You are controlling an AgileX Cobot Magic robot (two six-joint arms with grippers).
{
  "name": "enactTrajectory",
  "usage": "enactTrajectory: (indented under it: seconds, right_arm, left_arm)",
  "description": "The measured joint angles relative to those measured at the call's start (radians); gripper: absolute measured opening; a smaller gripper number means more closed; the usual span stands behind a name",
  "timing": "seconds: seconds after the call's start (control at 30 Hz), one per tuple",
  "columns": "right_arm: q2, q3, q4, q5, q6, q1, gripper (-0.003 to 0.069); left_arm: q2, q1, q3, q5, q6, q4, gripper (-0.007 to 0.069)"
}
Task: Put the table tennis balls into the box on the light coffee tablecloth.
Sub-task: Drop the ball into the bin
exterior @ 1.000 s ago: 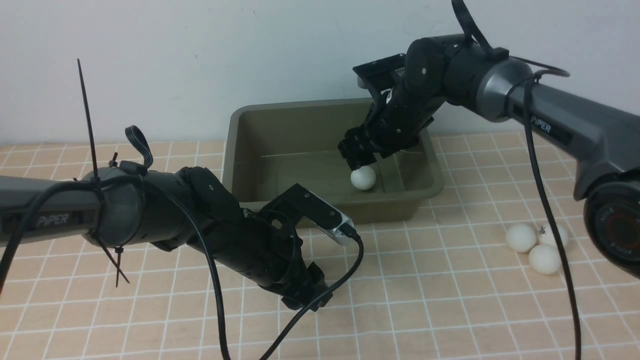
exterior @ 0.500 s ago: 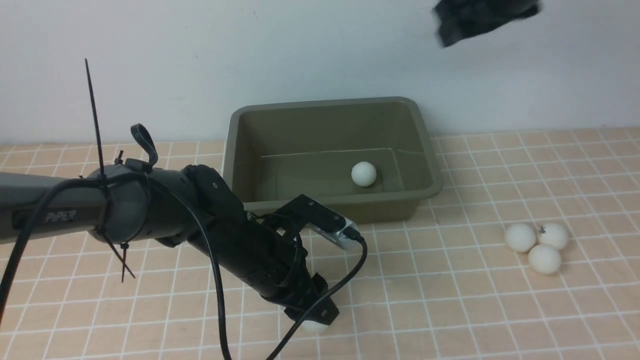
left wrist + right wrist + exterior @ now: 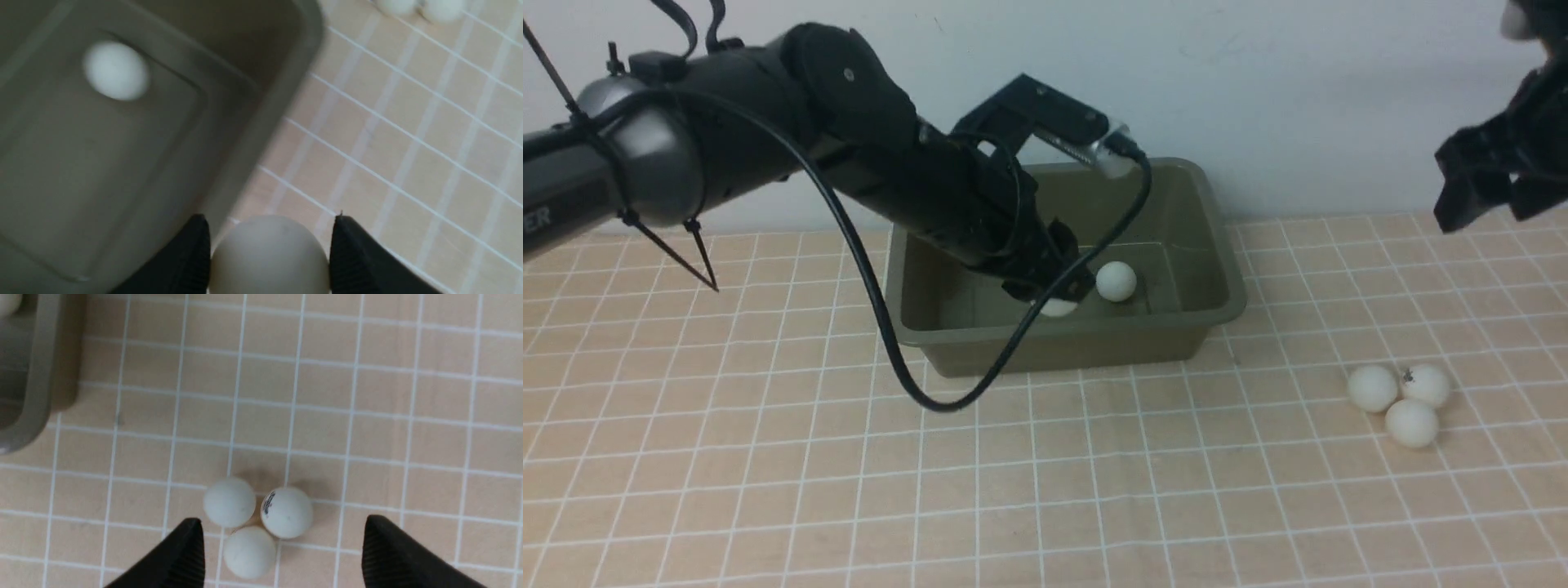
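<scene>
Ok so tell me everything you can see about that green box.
The box is an olive-green rectangular tub, plastic by its look, with rounded corners, a flared rim and sloping walls. It stands upright and open on the checked tablecloth, near the back wall. One white ball lies on its floor; the left gripper holds a second ball at its near rim. Contact with the rim cannot be told.
</scene>
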Motion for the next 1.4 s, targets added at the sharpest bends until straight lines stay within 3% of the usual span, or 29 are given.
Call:
enactTrajectory:
  seconds: [0.27, 0.6, 0.83, 1.1, 1.4]
  right_arm:
    - [0.000, 0.156, 0.003, -0.094, 0.014, 0.000, 0.0468]
    - [0.072, 0.197, 0.000, -0.181, 0.127, 0.000, 0.0468]
    - [0.137, 0.202, -0.048, -0.196, 0.178, 0.000, 0.0468]
    - [0.156, 0.205, -0.065, -0.208, 0.211, 0.000, 0.0468]
    - [0.195, 0.205, -0.069, -0.212, 0.213, 0.000, 0.0468]
  left_arm:
    - [0.201, 0.131, -0.168, -0.038, -0.065, 0.020, 0.0301]
    - [0.412, 0.132, -0.405, -0.002, -0.071, 0.019, 0.0301]
    - [0.449, 0.132, -0.414, 0.010, -0.061, 0.021, 0.0305]
    - [0.449, 0.132, -0.416, 0.009, -0.060, 0.020, 0.0372]
    - [0.449, 0.132, -0.416, 0.004, -0.051, 0.017, 0.0375]
